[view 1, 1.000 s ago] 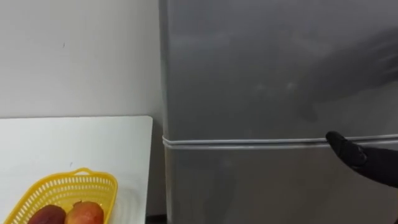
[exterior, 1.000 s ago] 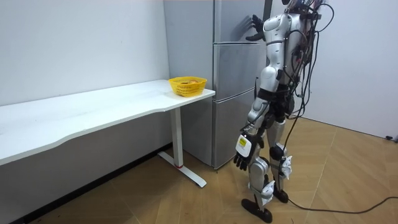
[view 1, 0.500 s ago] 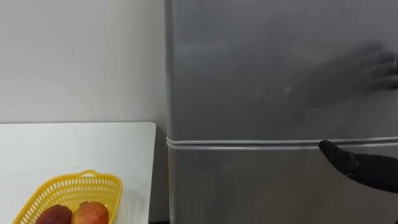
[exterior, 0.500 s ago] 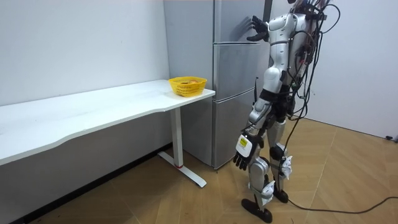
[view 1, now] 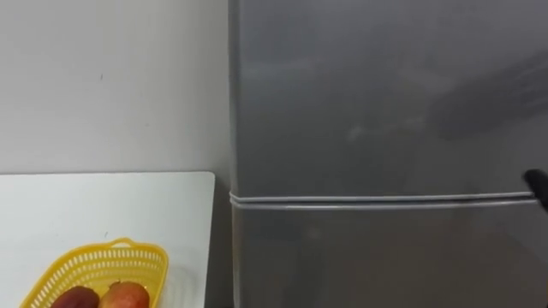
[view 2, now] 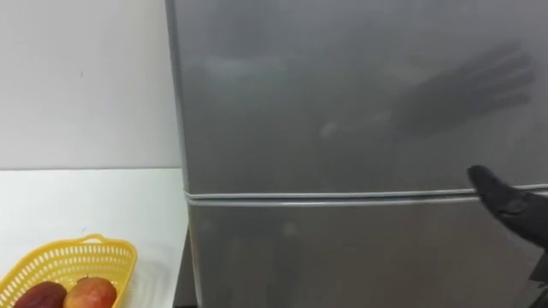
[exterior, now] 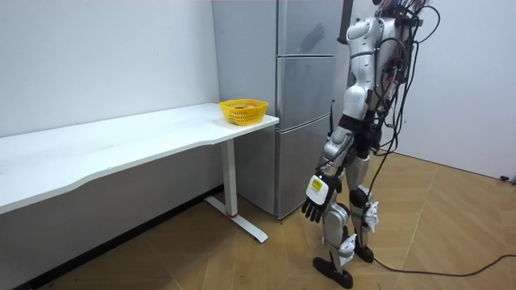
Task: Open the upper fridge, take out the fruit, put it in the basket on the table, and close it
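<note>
Grey fridge [view 2: 342,111] closed; right hand [view 2: 514,208] at door seam [view 2: 342,196], fingers straight, empty.

The fridge [view 1: 385,111] stands shut before you, a white table [view 1: 103,205] to its left.
Your right hand [view 1: 538,185] barely shows at the right edge, by the seam [view 1: 377,202] between the doors; near left, a yellow basket [view 1: 94,263] of fruit [view 1: 124,297] sits on the table.

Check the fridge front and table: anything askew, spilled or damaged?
Nothing stands out. The fridge doors sit shut with a straight seam, and the yellow basket stands upright on the white table, fruit inside.
</note>
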Available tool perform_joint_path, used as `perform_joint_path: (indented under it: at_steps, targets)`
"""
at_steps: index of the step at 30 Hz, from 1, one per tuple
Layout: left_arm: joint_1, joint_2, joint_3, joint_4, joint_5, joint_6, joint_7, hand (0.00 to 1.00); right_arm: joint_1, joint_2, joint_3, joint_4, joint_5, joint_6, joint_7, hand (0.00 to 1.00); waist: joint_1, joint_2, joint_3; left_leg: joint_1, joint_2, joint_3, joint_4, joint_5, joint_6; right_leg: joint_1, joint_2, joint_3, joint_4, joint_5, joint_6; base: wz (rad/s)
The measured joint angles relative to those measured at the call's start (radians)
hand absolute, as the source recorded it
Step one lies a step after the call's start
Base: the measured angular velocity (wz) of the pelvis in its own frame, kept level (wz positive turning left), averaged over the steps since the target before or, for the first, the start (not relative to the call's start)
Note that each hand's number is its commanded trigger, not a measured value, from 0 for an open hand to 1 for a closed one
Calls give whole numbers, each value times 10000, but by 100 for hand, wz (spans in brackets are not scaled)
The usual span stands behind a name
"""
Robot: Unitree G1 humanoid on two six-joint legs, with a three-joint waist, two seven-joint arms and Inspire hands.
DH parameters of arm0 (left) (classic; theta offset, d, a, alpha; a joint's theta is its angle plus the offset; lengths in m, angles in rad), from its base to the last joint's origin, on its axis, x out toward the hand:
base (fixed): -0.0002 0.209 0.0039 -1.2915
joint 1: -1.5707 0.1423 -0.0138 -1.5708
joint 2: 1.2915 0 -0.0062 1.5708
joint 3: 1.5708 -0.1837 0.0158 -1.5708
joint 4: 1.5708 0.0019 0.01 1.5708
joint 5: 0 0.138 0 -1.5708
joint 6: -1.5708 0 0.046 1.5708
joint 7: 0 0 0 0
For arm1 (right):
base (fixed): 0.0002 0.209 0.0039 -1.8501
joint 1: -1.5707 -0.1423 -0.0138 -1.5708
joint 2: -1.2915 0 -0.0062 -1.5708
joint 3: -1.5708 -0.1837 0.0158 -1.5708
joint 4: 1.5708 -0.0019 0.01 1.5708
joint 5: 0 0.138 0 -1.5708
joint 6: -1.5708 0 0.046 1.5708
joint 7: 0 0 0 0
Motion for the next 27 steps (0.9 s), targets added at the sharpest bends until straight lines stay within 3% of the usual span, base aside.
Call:
perform_joint_path:
  at_steps: [6, 12, 15, 17, 19, 21, 23, 24, 27]
  targets:
    - [173, -14, 211, -51, -5, 15, 180, 0, 489, 0, -1204, 354, 499, -67, -1719, 0, -285, 35, -41, -87, -1, 83, -32, 3, -3, -176, -3, 83, 13, -3, 4, -7]
    - [165, -19, 319, -101, -27, 136, 304, 0, 1325, 36, -1226, 1566, 607, -90, -2606, 0, -437, -22, -53, -28, 6, 156, -94, 5, -1, -197, -2, 139, 14, -8, 9, -3]
    - [164, -18, 336, -141, -37, 275, 514, 0, 1745, 283, -1144, 2340, 680, -73, -2864, 0, -351, -85, -42, 14, 3, 207, -92, 3, -1, -174, -3, 197, -20, -22, 13, -5]
    - [163, -18, 316, -246, -24, 331, 569, 0, 1853, 421, -965, 3323, 750, -80, -2884, 0, -378, -94, -31, -60, 0, 216, -73, 0, 3, -201, -12, 194, -58, -22, 13, 2]
    - [149, -22, 277, -388, -19, 391, 585, 0, 2203, 551, -518, 4485, 844, -39, -2803, 0, -358, -144, -76, -91, -5, 205, -43, -1, 5, -182, -5, 196, -150, -16, 19, 5]
    - [75, -94, 196, -409, -24, 496, 613, 0, 2360, 994, 96, 6236, 876, 39, -2405, 0, -344, -115, -81, -55, -8, 202, -90, -1, 5, -160, -3, 196, -151, -13, 14, 0]
    - [-38, -167, 195, -441, -18, 499, 597, 0, 2351, 1160, 494, 7783, 1144, 308, -2005, 0, -207, -92, -111, -65, -15, 207, -86, 0, 6, -138, -13, 188, -127, -12, 15, 0]
    - [-89, -210, 195, -448, -18, 499, 567, 0, 2340, 1281, 663, 8550, 1325, 524, -1670, 0, -180, -18, -112, -69, -22, 205, -90, 0, 6, -135, -22, 182, -124, -13, 15, 0]
    - [-79, -219, 197, -430, -25, 556, 551, 0, 2192, 1492, 1086, 10244, 1449, 693, -1013, 0, -166, 149, -104, -54, -17, 220, -83, 0, 6, -107, -22, 173, -151, -14, 16, 0]
